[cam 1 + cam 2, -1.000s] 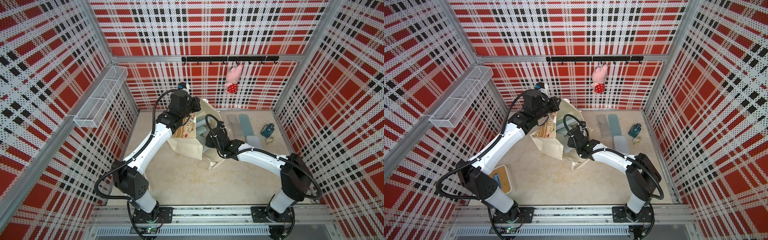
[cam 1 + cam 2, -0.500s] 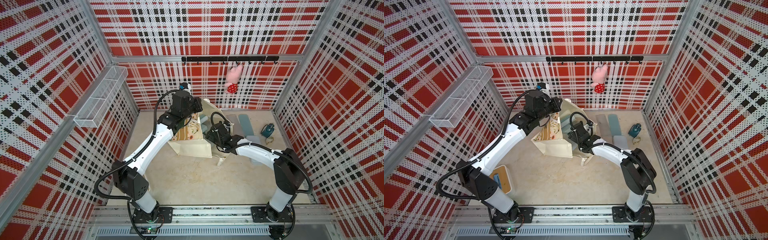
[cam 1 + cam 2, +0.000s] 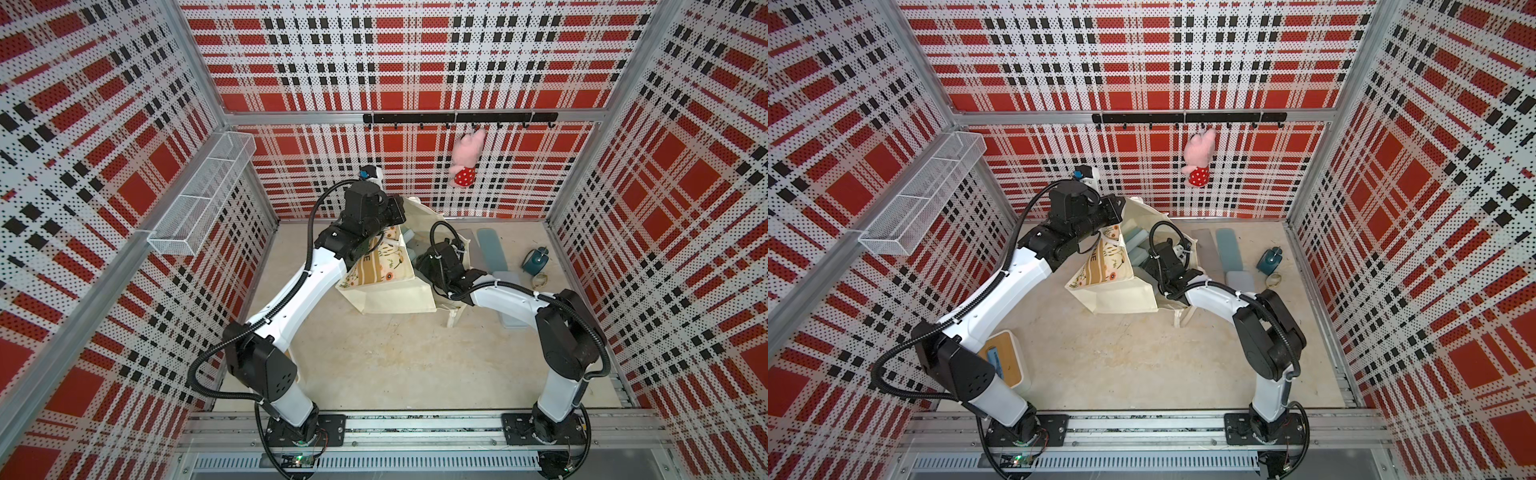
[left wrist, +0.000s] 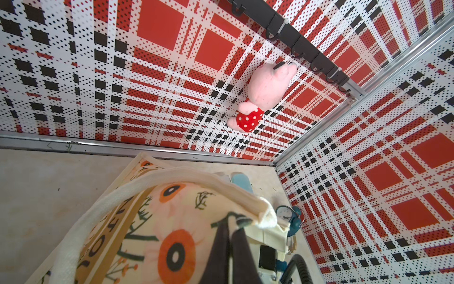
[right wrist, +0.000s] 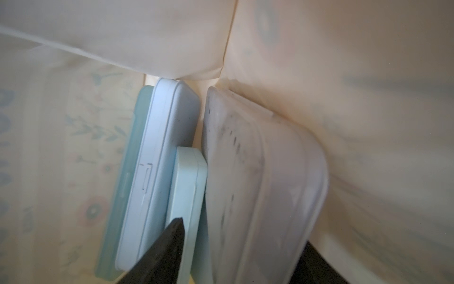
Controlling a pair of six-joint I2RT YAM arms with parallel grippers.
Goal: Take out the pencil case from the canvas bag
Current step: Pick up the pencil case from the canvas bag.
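Observation:
The canvas bag (image 3: 390,297) (image 3: 1121,295) lies tipped on the table with its mouth toward the back right. My left gripper (image 4: 233,218) is shut on its rim beside the white padded handle (image 4: 184,173), holding the mouth up. My right gripper's fingers are inside the bag and hidden in both top views. Several pencil cases stand side by side there: a light blue one (image 5: 162,147), a mint one (image 5: 189,186) and a frosted one (image 5: 265,177). The fingers are apart, one at the mint case's edge, the other past the frosted case.
More flat cases (image 3: 490,249) lie on the table right of the bag, with a teal alarm clock (image 3: 536,259) and a ring (image 3: 540,281) beyond them. A pink plush (image 3: 467,158) hangs from the hook rail. A wire basket (image 3: 199,195) juts from the left wall. A wood-topped box (image 3: 1005,357) stands by the left arm's base.
My right gripper has pushed from the bag's mouth further inside. The bag has swung round and settled flatter, and my left gripper has kept its hold on the rim.

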